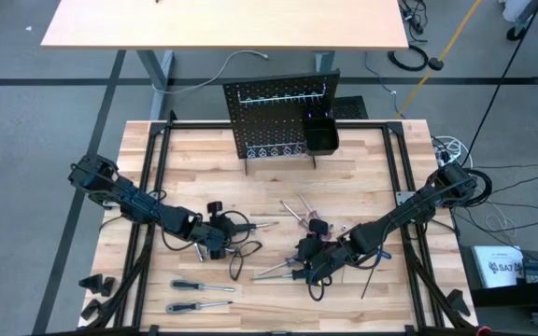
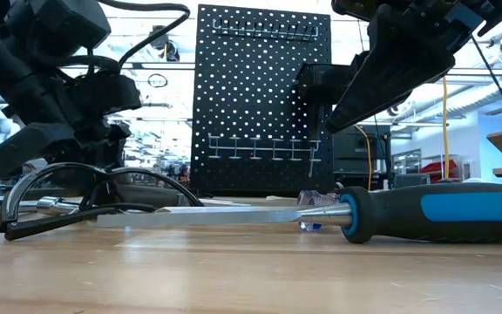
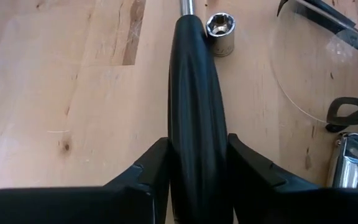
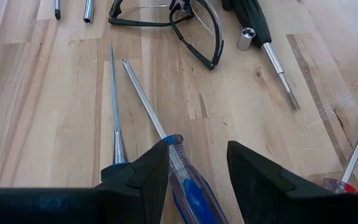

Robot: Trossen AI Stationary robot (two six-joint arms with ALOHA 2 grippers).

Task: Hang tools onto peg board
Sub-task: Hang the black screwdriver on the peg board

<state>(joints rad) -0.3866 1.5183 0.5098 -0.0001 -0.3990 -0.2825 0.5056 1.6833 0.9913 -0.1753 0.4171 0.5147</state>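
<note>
seen from above, a wooden worktop (image 1: 185, 159) carries a black peg board (image 1: 278, 117) standing upright at its far edge, with a small black bin (image 1: 321, 136) on the board's right side. the left end effector (image 1: 215, 233) sits low over the left middle of the worktop, and the right end effector (image 1: 308, 264) sits low just right of centre. loose tools lie between and around them, including two screwdrivers (image 1: 199, 296) near the front left edge.

at worktop height, a blue and black screwdriver (image 2: 425, 214) lies on its side in front, its metal shaft pointing left. dark-framed safety glasses (image 2: 85, 196) rest to the left. the peg board (image 2: 264, 100) stands behind, hooks showing.

on the left wrist, the end effector's two fingers (image 3: 148, 171) press against both sides of a black tool handle (image 3: 194, 106), gripping it. a small silver socket (image 3: 220, 32) lies beside the handle.

on the right wrist, the end effector (image 4: 197, 171) stands open astride a clear blue-striped screwdriver (image 4: 182, 171), not clamping it. a second thin shaft (image 4: 114, 99) lies alongside.
</note>
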